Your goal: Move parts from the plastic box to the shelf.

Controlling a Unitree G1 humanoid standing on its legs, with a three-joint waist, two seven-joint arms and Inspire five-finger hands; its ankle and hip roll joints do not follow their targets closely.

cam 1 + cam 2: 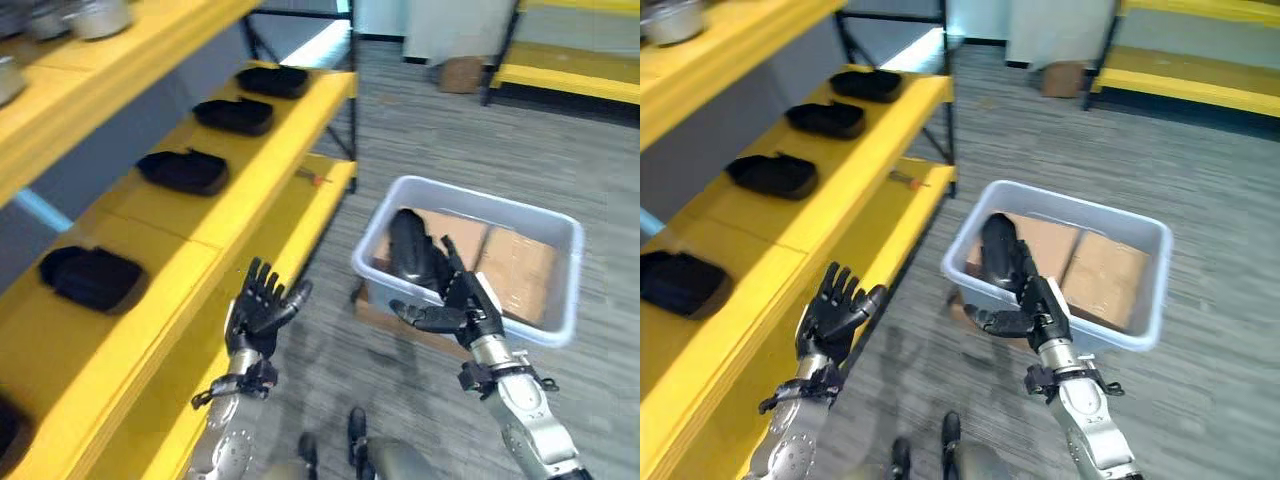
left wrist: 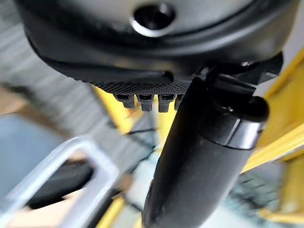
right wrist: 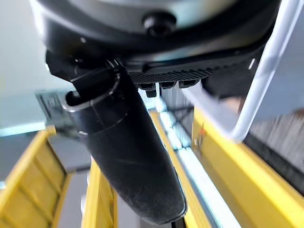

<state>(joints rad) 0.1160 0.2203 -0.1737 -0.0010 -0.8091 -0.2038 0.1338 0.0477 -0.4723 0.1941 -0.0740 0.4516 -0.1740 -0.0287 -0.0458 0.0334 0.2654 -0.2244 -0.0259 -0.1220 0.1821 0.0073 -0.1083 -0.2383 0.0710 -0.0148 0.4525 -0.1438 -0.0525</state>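
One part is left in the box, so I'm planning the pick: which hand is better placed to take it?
Likely the right hand: open at the plastic box's near rim, beside the black part. The left hand is open by the shelf, apart from the box.

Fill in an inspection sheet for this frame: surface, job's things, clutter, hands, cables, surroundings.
Surface: yellow shelf, several tiers; grey striped floor.
Job's things: white plastic box on the floor, one black moulded part standing in it on brown cardboard; five black parts in a row on the middle tier.
Clutter: small red-handled tool on the lower tier; grey metal pots on the top tier.
Hands: left hand open, raised beside the shelf; right hand open at the box's near rim, holding nothing.
Cables: nothing seen.
Surroundings: second yellow shelf and a cardboard box farther off.
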